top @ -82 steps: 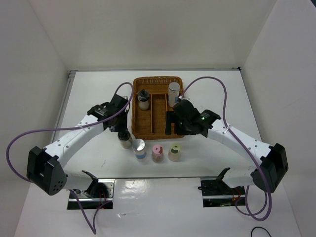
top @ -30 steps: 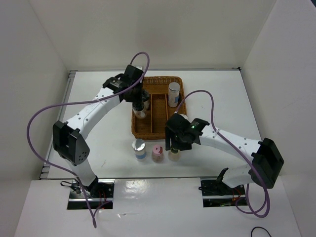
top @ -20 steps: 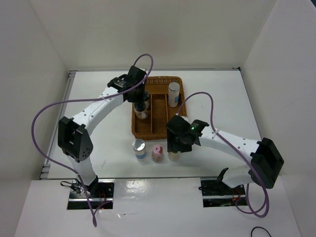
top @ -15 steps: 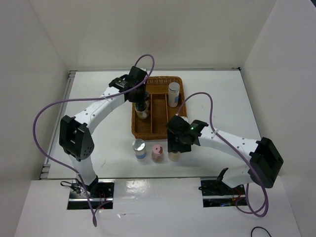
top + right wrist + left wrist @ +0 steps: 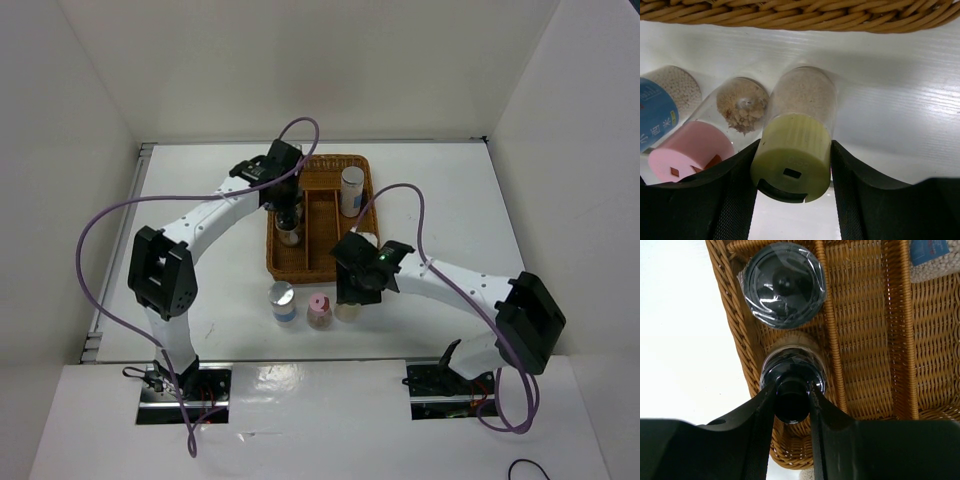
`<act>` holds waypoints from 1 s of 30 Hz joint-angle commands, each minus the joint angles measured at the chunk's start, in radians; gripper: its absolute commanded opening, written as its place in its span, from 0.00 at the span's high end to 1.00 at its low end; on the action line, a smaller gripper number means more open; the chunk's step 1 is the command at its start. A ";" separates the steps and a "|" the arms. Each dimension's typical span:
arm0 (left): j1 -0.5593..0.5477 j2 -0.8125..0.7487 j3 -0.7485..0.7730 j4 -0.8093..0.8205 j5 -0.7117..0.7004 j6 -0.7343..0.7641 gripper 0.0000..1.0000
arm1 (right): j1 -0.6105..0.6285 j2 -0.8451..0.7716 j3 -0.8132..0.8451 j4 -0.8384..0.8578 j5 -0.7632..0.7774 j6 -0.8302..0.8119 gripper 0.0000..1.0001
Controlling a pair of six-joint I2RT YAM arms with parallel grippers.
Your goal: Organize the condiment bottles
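Note:
Above the left compartment of the wicker tray [image 5: 318, 273], my left gripper [image 5: 287, 204] [image 5: 792, 390] is shut on the top knob of a black-capped bottle [image 5: 792, 371] [image 5: 289, 234]. Just behind it stands a second black-capped bottle [image 5: 784, 285]. A silver-capped bottle [image 5: 352, 188] stands in the tray's back right. On the table in front of the tray, my right gripper [image 5: 350, 294] [image 5: 794, 150] is shut on the cap of the yellow-green-capped bottle [image 5: 792, 155]. Left of it stand the pink-capped bottle [image 5: 319, 309] [image 5: 690, 150] and a silver-capped, blue-labelled bottle [image 5: 282, 300] [image 5: 657, 110].
The tray's dividers [image 5: 832, 340] run front to back, and its middle compartment [image 5: 867, 330] holds nothing. White walls close in the table on three sides. Purple cables [image 5: 110, 220] loop over both arms.
My right gripper's jaws have closed onto the yellow-green cap. My left gripper has shifted slightly right and forward over the tray's left compartment, still holding the black-capped bottle.

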 commanded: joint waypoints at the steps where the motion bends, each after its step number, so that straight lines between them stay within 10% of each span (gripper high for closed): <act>1: -0.003 0.007 -0.009 0.044 -0.009 0.026 0.74 | 0.009 0.033 0.021 0.033 0.030 0.005 0.61; 17: -0.032 -0.107 0.020 0.020 -0.021 0.017 0.07 | 0.009 -0.017 0.298 -0.249 0.082 -0.050 0.76; 30: 0.017 -0.372 0.163 -0.100 -0.170 0.026 0.00 | -0.067 0.145 0.651 -0.276 0.212 -0.266 0.73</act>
